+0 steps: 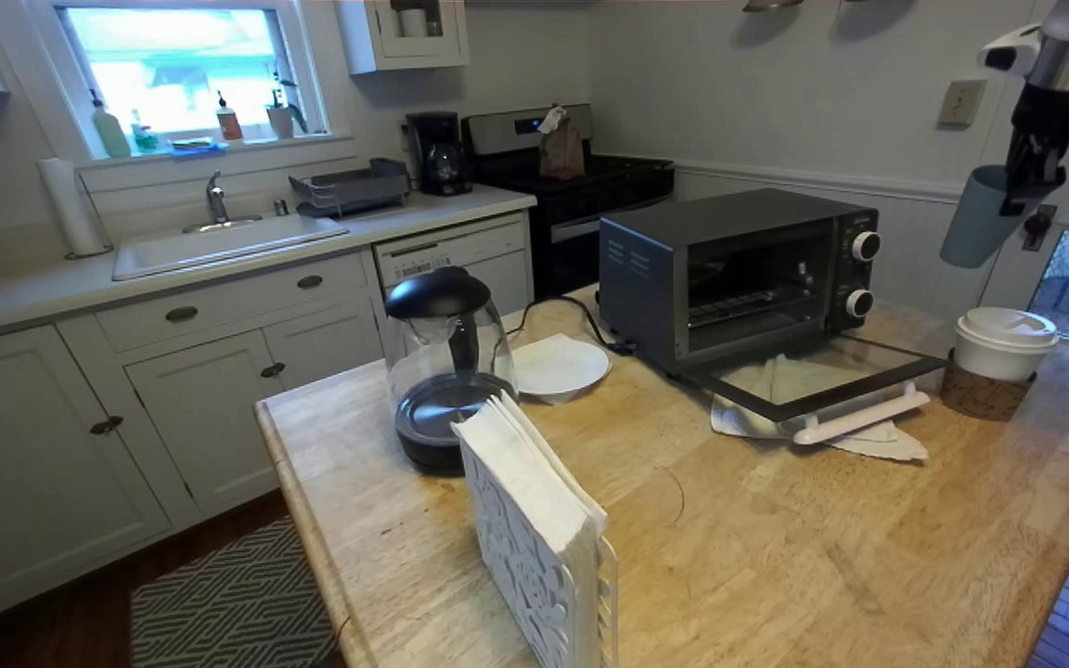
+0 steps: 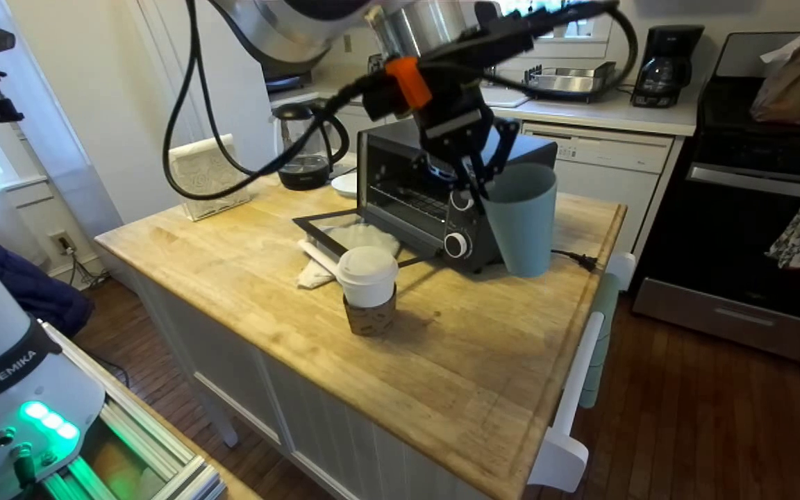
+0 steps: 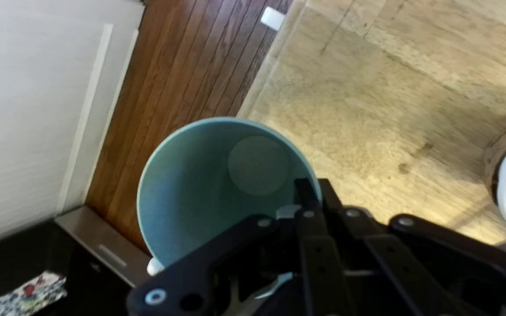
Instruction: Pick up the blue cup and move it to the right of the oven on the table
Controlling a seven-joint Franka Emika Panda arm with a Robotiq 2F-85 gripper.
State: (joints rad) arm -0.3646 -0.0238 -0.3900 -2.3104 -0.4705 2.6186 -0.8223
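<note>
The pale grey-blue cup [image 1: 972, 218] hangs in the air with its mouth up and a slight tilt. It also shows in an exterior view [image 2: 525, 226] and in the wrist view [image 3: 200, 188]. My gripper [image 1: 1024, 199] is shut on the cup's wall at the rim, one finger inside and one outside; it also shows in an exterior view [image 2: 478, 184] and in the wrist view [image 3: 316, 186]. The dark oven [image 1: 641, 297] stands on the wooden table [image 1: 729, 547] with its glass door down. The cup is above the table beside the oven's control-panel end [image 2: 480, 239].
A white lidded tub [image 1: 1006, 343] in a brown sleeve stands near the oven's open door [image 1: 822, 380]. A glass kettle [image 1: 446, 417], a white plate [image 1: 558, 365] and a napkin holder [image 1: 534, 547] stand farther along. A cord plug [image 2: 586, 261] lies near the table edge.
</note>
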